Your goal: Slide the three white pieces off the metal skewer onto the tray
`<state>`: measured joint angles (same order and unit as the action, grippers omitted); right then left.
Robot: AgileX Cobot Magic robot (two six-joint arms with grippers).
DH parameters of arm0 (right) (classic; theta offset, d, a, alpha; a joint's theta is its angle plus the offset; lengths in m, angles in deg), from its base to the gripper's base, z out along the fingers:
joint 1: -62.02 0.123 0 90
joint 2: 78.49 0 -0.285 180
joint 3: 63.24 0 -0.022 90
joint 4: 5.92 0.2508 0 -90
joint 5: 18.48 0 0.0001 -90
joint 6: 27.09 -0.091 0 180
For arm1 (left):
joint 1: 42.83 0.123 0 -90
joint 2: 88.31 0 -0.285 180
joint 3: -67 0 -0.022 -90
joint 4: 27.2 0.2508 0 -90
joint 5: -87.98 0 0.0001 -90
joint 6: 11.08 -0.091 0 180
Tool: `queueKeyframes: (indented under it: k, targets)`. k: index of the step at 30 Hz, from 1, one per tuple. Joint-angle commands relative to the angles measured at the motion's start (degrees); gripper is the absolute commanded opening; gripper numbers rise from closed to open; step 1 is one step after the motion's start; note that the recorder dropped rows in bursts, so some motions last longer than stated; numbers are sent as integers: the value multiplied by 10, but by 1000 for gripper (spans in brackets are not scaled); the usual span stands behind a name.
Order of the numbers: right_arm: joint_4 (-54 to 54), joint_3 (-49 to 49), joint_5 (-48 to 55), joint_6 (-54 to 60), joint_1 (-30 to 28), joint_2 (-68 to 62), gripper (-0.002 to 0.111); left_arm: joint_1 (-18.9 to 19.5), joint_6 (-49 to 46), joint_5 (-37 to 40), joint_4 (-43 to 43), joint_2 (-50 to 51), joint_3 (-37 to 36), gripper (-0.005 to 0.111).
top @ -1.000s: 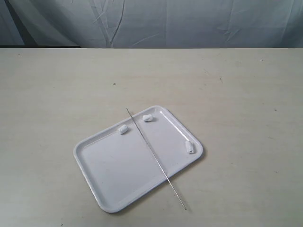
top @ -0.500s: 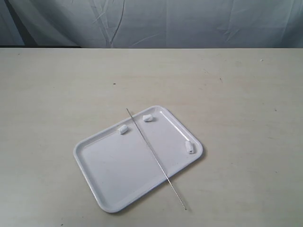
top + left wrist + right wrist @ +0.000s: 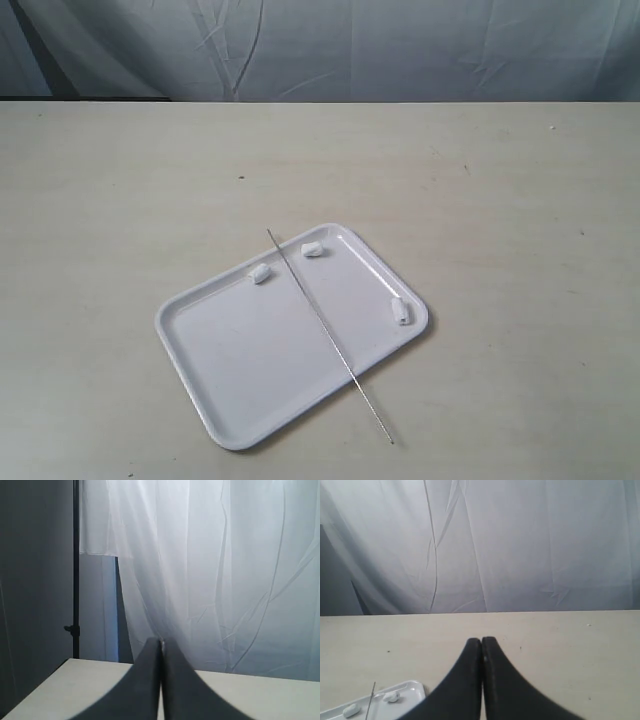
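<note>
The white tray lies on the table, turned at an angle. Three white pieces rest on it, apart from one another: one by the far rim, one at the far corner, one near the right rim. The metal skewer lies bare across the tray, its near end on the table. Neither arm shows in the exterior view. My left gripper is shut on nothing, facing the curtain. My right gripper is shut and empty, with the tray's corner, two pieces and the skewer's tip off to one side.
A pale beige table stretches all round the tray. A grey-white curtain hangs behind its far edge. A dark stand pole rises beside the table in the left wrist view.
</note>
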<state>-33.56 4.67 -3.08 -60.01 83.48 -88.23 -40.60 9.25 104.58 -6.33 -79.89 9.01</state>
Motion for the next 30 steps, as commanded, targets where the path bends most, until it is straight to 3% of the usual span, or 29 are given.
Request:
queueKeyframes:
  k: [1, 10, 13, 17, 25, 30]
  targets:
    - [48, 41, -51, 25, -58, -3, -1, 2, 3, 14, -2, -6, -10, 0]
    - [87, 93, -87, 64, -147, -3, -1, 2, -18, 19, -107, -6, -103, 0]
    - [87, 93, -72, 80, -174, -3, -1, 2, -61, -6, -168, -6, -131, 0]
    - [89, 93, -9, 91, -173, -3, -1, 2, -186, -17, -295, -6, -168, 0]
    - [122, 93, 25, 174, -178, 15, -1, 2, -195, -25, -302, -6, -192, 0]
    - [192, 93, 28, 262, -227, 19, -1, 2, -196, -25, -292, -6, -192, 0]
